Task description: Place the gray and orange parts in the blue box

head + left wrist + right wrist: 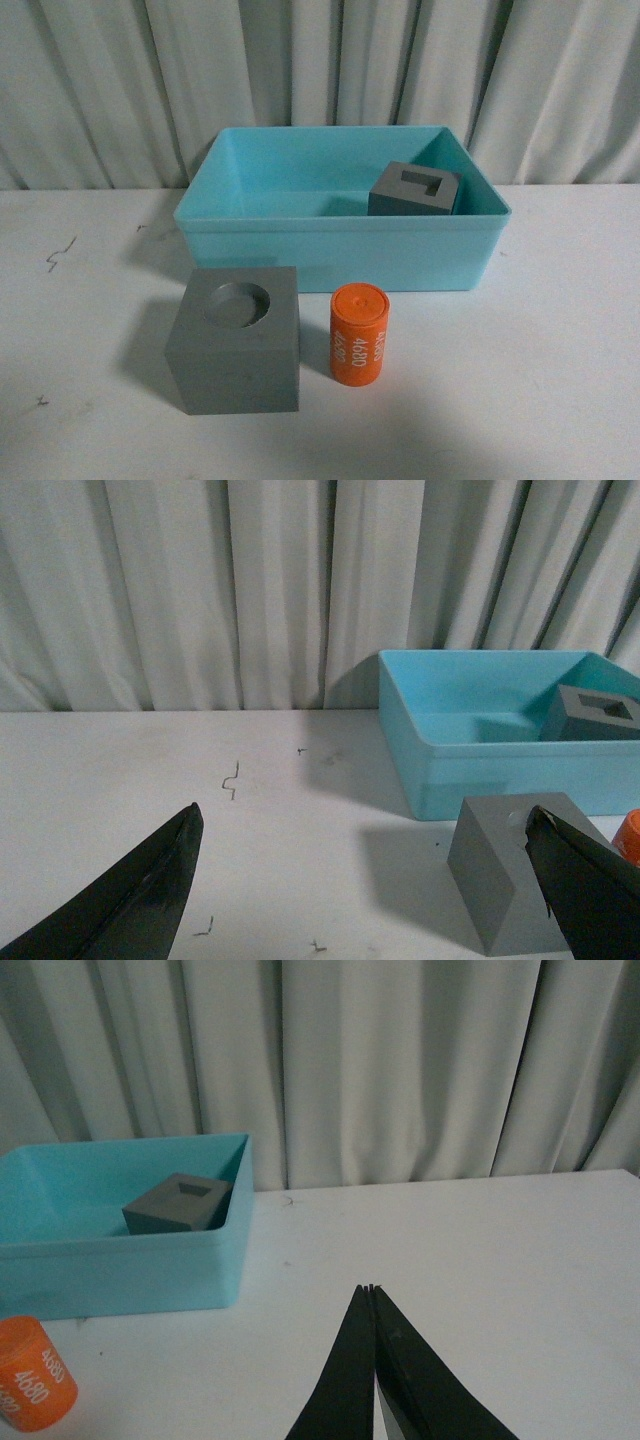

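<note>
Closest to us, our left claw [365, 815] hung above the white table [540, 380] with its dark fingers [140, 895] spread wide and nothing between them. Our right claw [368, 1290] had its two fingers pressed together tip to tip, and it was empty too.

A little further out, the gray cube with the round recess [235, 340] stood on the table, recess facing up. In the left wrist view one of its corners showed just behind one spread finger. The orange cylinder [358, 335] stood upright just to the cube's right, apart from it, with "4680" printed in white down its side. Both were outside the blue box [340, 250], near its front wall.

The box lay behind them, open side up. Inside it, in the right-hand part and close to the right wall, sat the gray cube with the square recess [415, 190], its recess upward. Beyond the box hung a pale pleated curtain [100, 90].
</note>
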You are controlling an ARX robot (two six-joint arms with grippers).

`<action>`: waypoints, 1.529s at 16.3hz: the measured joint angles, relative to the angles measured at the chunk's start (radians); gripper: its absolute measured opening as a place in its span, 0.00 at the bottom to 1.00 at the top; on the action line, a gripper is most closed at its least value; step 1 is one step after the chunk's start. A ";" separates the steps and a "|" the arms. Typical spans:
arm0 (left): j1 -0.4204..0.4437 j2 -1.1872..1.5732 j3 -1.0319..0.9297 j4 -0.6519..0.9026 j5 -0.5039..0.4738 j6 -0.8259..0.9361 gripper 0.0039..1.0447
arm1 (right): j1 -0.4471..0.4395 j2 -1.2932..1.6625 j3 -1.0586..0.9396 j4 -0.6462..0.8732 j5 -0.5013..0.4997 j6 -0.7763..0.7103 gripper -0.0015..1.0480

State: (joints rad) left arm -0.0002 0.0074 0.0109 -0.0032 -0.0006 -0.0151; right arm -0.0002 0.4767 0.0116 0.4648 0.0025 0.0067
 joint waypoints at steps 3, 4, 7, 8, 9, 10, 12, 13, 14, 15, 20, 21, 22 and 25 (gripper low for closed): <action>0.000 0.000 0.000 0.000 0.000 0.000 0.94 | 0.000 -0.101 0.000 -0.094 0.000 0.000 0.02; 0.000 0.000 0.000 0.000 0.000 0.000 0.94 | 0.000 -0.123 0.000 -0.114 0.000 0.000 0.02; 0.000 0.000 0.000 0.000 0.000 0.000 0.94 | 0.000 -0.180 0.000 -0.162 0.000 0.000 0.02; 0.000 0.000 0.000 0.000 0.000 0.000 0.94 | 0.000 -0.196 0.000 -0.183 0.000 0.000 0.02; 0.000 0.000 0.000 0.000 0.000 0.000 0.94 | 0.000 -0.231 0.000 -0.218 0.000 0.000 0.02; 0.000 0.000 0.000 0.000 0.000 0.000 0.94 | 0.000 -0.250 0.000 -0.234 0.000 0.000 0.02; 0.000 0.000 0.000 0.000 0.000 0.000 0.94 | 0.000 -0.274 0.000 -0.262 0.000 0.000 0.02; 0.000 0.000 0.000 0.000 0.000 0.000 0.94 | 0.000 -0.280 0.000 -0.269 0.000 0.000 0.02; 0.000 0.000 0.000 0.000 0.000 0.000 0.94 | 0.000 -0.283 0.000 -0.272 0.000 0.000 0.02; 0.000 0.000 0.000 0.000 0.000 0.000 0.94 | 0.000 -0.299 0.000 -0.282 0.000 0.000 0.02; 0.000 0.000 0.000 0.000 0.000 0.000 0.94 | 0.000 -0.473 0.000 -0.467 -0.001 0.000 0.02; 0.000 0.000 0.000 0.000 0.000 0.000 0.94 | 0.000 -0.473 0.000 -0.468 0.000 0.000 0.02; 0.000 0.000 0.000 0.000 0.000 0.000 0.94 | 0.000 -0.473 0.000 -0.468 0.000 0.000 0.02; 0.000 0.000 0.000 0.000 0.000 0.000 0.94 | 0.000 -0.473 0.000 -0.468 0.000 -0.001 0.24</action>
State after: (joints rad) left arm -0.0002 0.0074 0.0109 -0.0032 -0.0006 -0.0151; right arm -0.0002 0.0032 0.0120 -0.0032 0.0021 0.0059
